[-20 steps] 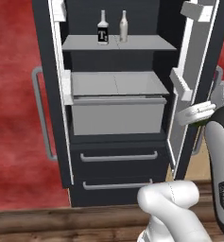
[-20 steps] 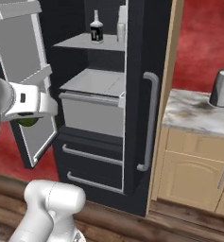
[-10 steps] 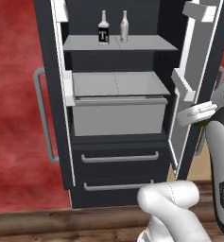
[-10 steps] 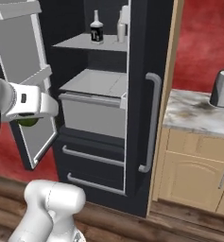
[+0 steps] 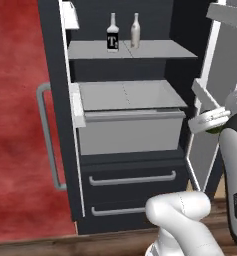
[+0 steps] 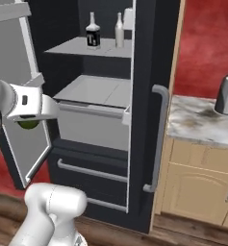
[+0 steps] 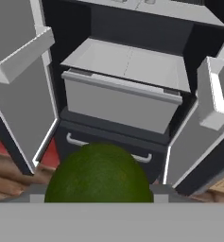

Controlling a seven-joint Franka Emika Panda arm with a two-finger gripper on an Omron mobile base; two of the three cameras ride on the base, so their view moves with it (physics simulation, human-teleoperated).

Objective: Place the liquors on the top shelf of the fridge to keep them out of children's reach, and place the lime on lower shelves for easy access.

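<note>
With the two small liquor bottles (image 5: 123, 33) already up on the fridge's highest light-grey shelf panel (image 5: 160, 50), the fingers (image 6: 29, 123) pinched the small dark green lime (image 7: 99, 176) out in front of the open black fridge (image 5: 57, 130). Risk was a round fruit slipping from that grip, or rolling off the flat lower shelf (image 5: 127, 95) if released near its front edge.

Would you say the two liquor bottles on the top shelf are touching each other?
Apart: the left base view shows dark fridge wall between the black-labelled bottle and the beige bottle.
</note>
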